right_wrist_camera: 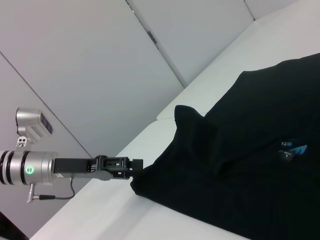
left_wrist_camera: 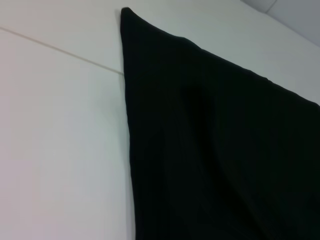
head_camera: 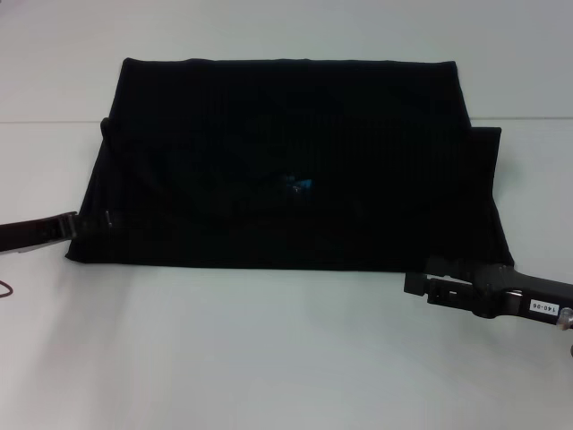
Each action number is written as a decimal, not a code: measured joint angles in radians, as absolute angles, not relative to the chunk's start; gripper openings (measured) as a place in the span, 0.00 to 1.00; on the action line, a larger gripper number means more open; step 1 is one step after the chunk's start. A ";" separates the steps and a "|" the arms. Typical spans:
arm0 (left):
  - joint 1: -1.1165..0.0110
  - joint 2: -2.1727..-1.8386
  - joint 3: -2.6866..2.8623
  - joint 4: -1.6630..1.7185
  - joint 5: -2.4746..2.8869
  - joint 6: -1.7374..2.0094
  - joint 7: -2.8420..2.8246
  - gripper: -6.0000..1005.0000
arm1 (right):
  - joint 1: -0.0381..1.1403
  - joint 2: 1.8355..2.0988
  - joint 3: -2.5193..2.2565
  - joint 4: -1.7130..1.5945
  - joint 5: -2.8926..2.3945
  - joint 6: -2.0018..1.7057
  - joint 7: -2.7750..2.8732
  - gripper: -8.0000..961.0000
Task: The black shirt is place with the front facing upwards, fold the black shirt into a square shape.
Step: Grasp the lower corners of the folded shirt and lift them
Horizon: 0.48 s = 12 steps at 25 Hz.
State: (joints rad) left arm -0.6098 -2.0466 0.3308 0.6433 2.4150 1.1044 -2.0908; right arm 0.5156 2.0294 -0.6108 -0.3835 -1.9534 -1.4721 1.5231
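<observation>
Black shirt [head_camera: 286,161]: lies flat on the white table [head_camera: 269,349], centre of the head view, folded into a broad dark slab. Far edge straight; near edge straight; one layer juts out as a step at the robot's right far corner. No lettering shows except on the neck label.

Blue neck label [head_camera: 298,184]: small, on the upper surface, a little toward the near edge; also seen in the right wrist view [right_wrist_camera: 292,149].

Left corner of cloth: a raised peak stands at the far left, clearest in the right wrist view.

Left gripper [head_camera: 72,226]: low at the shirt's near left corner, its tip touching the cloth edge. In the right wrist view [right_wrist_camera: 134,169] it appears closed on that corner, though dark on dark makes this uncertain.

Right gripper [head_camera: 414,281]: just beside the shirt's near right corner, over bare table; its fingers are apart.
</observation>
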 joint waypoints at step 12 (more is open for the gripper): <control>-0.609 -2.059 0.386 0.655 2.415 1.099 -2.078 0.86 | 0.522 2.033 -0.610 -0.384 -1.952 -1.473 1.526 0.91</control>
State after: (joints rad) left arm -0.6092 -2.0591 0.3864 0.6550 2.4148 1.0989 -2.0780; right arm 0.5225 2.0332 -0.6098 -0.3835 -1.9519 -1.4727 1.5263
